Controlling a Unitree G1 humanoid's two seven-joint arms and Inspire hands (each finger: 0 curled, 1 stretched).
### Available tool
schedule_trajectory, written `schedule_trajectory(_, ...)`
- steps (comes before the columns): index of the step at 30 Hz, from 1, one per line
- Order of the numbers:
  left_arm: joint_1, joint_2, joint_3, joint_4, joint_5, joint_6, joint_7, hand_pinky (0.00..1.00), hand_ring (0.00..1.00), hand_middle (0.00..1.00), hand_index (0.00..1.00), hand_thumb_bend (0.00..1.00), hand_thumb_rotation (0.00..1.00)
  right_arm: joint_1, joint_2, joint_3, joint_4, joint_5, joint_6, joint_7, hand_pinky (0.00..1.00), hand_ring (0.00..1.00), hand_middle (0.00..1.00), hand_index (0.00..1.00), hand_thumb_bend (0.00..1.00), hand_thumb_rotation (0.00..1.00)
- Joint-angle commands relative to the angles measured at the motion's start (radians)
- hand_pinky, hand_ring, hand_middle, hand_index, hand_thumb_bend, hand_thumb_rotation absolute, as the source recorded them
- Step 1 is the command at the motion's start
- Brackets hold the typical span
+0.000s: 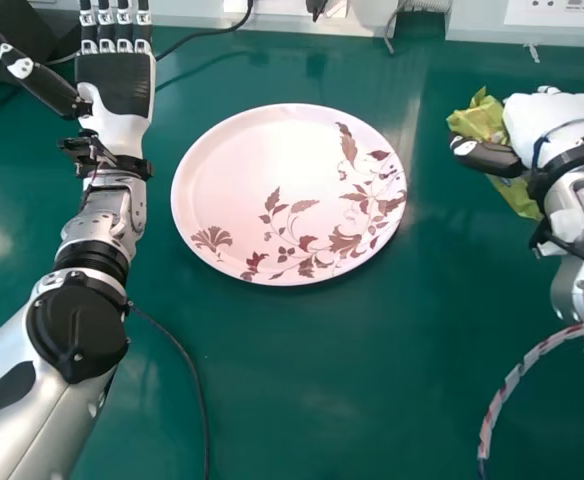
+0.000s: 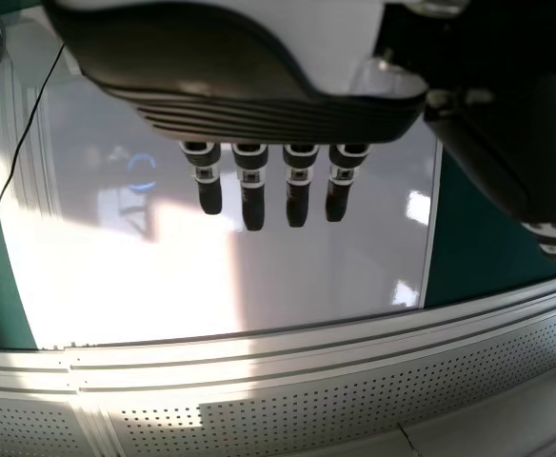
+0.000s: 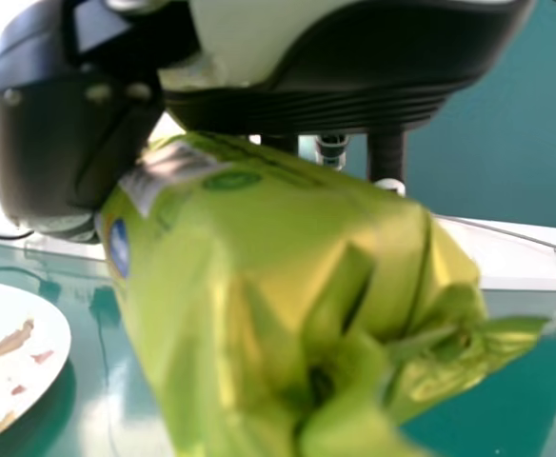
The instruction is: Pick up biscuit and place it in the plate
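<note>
Gripping the biscuit packet (image 3: 249,276) in the right hand (image 1: 552,115), carry over the plate (image 1: 257,170) and lower softly before letting go, with the open left hand (image 1: 117,85) kept aside.

No text, number or sign legible. Green packet (image 3: 259,305): pale label patch (image 3: 168,169), dark green oval (image 3: 231,180) and blue oval mark (image 3: 119,248), print too blurred to read. White panel (image 1: 562,12), head view's top right: markings too small.
</note>
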Motion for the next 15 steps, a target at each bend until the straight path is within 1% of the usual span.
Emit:
schedule_trajectory(1, -0.010, 0.009, -0.014, 0.004, 0.011, -0.004, 0.002, 1.00, 0.96, 1.00, 1.00, 1.00, 0.53, 0.008, -0.002, -0.014, -0.029, -0.018, -0.003, 0.012, 0.10, 0.16, 0.23, 0.49, 0.49, 0.05)
schedule_trajectory(6, -0.010, 0.017, -0.022, 0.003, 0.024, -0.005, 0.016, 1.00, 0.96, 1.00, 1.00, 1.00, 0.53, 0.007, 0.011, -0.020, -0.052, -0.027, -0.006, 0.029, 0.10, 0.16, 0.23, 0.49, 0.49, 0.05)
schedule_trajectory(8, -0.009, 0.019, -0.022, 0.000, 0.027, -0.006, 0.017, 1.00, 0.96, 1.00, 1.00, 1.00, 0.52, 0.006, 0.018, -0.022, -0.065, -0.029, -0.005, 0.039, 0.10, 0.16, 0.23, 0.49, 0.49, 0.05)
schedule_trajectory(15, -0.008, 0.033, -0.020, 0.001, 0.038, 0.011, 0.026, 1.00, 0.97, 1.00, 1.00, 1.00, 0.51, 0.002, 0.039, -0.023, -0.096, -0.051, -0.004, 0.077, 0.09, 0.16, 0.23, 0.49, 0.49, 0.05)
